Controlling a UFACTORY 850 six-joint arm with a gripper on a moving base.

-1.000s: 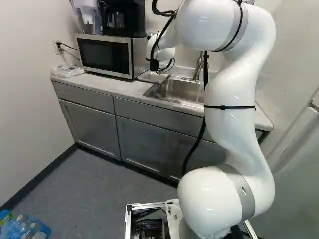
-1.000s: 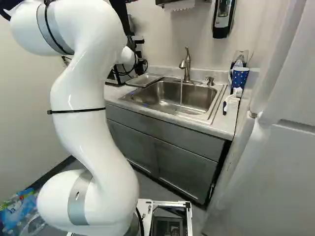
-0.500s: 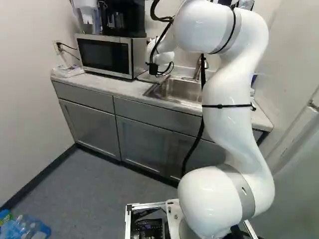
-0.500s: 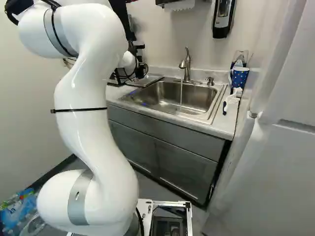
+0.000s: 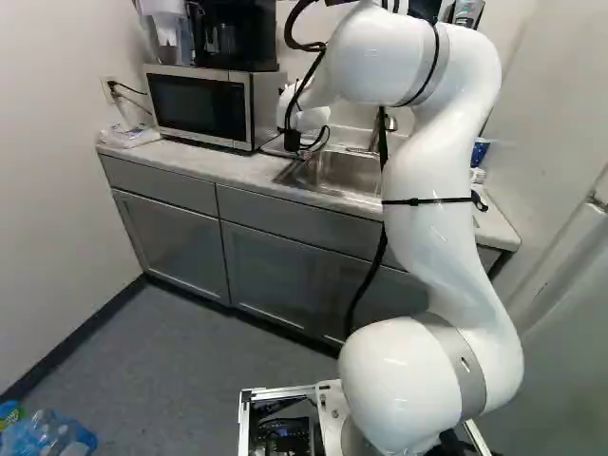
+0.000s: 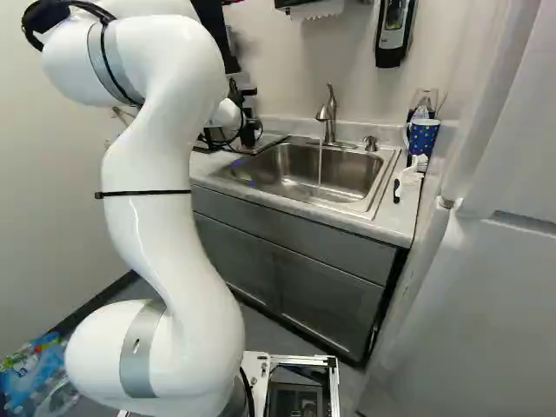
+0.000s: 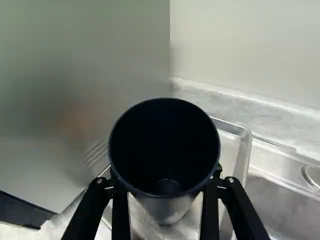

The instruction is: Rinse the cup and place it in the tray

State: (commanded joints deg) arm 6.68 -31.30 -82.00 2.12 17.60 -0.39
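At the end of the arm, near the microwave's right side, the dark gripper (image 5: 292, 141) shows small in the left base view, its fingers hidden there. In the wrist view the gripper (image 7: 165, 200) is shut on the cup (image 7: 169, 205), one finger at each side. The cup is metallic outside and dark inside, its mouth facing the camera. Its base is over the metal tray (image 7: 242, 155); whether they touch I cannot tell. Beside the tray lies the sink (image 6: 347, 174), where water runs from the faucet (image 6: 328, 117).
The microwave (image 5: 199, 104) stands close beside the tray, its side wall near the gripper. A blue dotted mug (image 6: 423, 136) and a white-headed brush (image 6: 408, 178) are on the counter right of the sink. A soap dispenser (image 6: 393, 35) hangs on the wall.
The arm has swung slightly: its upper part shifts left in the left base view and right in the right base view, and the wrist sits a little lower by the tray. The base has not moved.
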